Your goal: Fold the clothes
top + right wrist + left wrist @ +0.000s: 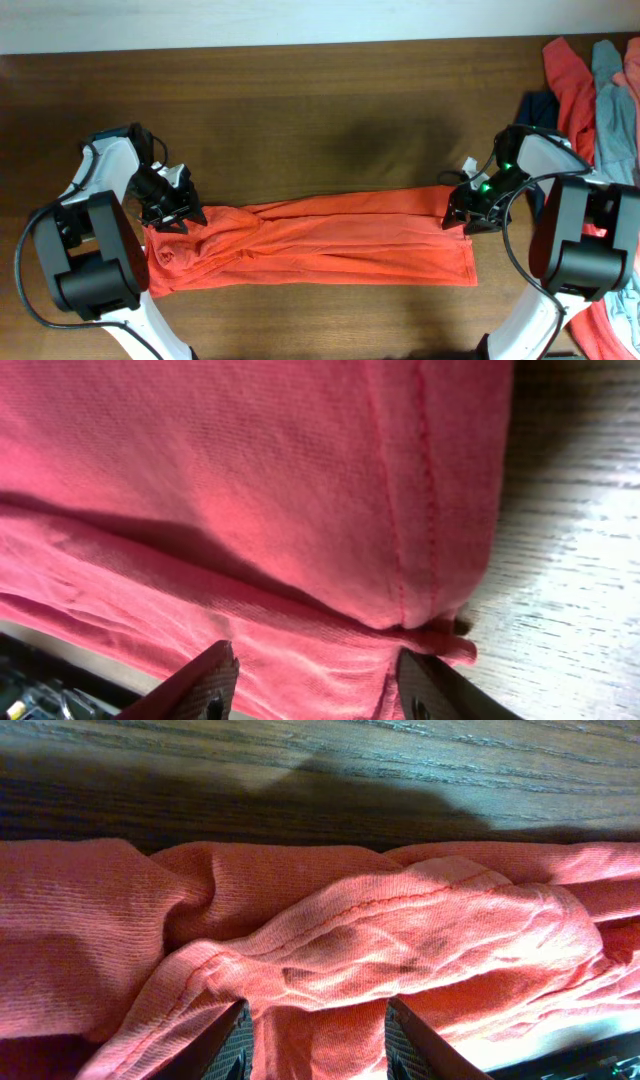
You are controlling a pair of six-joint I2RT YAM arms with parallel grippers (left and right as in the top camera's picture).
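Observation:
The orange-red T-shirt [320,240] lies on the wooden table [300,110] as a long horizontal band, folded over on itself, with no lettering showing. My left gripper [178,212] sits at its upper left end, its jaws [315,1042] part open over a bunched fold of the shirt [400,920]. My right gripper [462,212] sits at the upper right end, its jaws [315,682] part open at the cloth next to the hemmed edge of the shirt [250,480]. The cloth lies between the two grippers.
A pile of other garments [595,90], red, grey-blue, navy and pink, lies at the far right and runs down the right edge [620,320] behind the right arm. Bare wood lies above the shirt.

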